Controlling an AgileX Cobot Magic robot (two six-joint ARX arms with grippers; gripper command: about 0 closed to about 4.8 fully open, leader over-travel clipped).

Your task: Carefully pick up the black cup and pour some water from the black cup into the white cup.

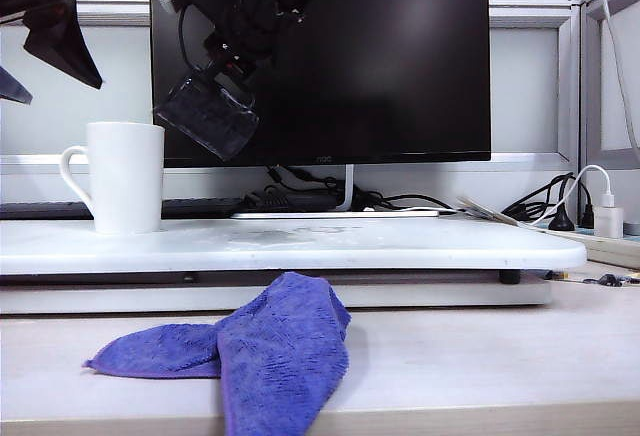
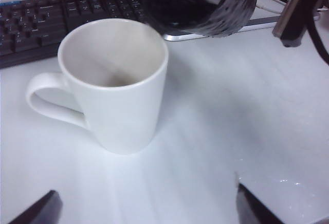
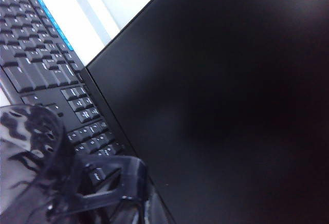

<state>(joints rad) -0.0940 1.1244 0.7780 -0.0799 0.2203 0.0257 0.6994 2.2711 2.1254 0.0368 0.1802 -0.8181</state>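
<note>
The white cup (image 1: 127,176) stands upright at the left end of the white board (image 1: 420,244), handle to the left. Its wide mouth shows in the left wrist view (image 2: 115,85). The black cup (image 1: 208,116) hangs tilted in the air just above and to the right of the white cup's rim, mouth towards it (image 2: 205,5). My right gripper (image 1: 232,64) is shut on its handle (image 3: 110,178). No water shows in the black cup or between the cups. My left gripper (image 2: 146,206) hovers open and empty near the white cup, at the upper left of the exterior view (image 1: 55,81).
A black monitor (image 1: 400,56) stands close behind the cups, with a keyboard (image 2: 36,23) at its foot. A purple cloth (image 1: 270,346) lies on the desk in front of the board. Cables and a white charger (image 1: 606,218) sit at the far right.
</note>
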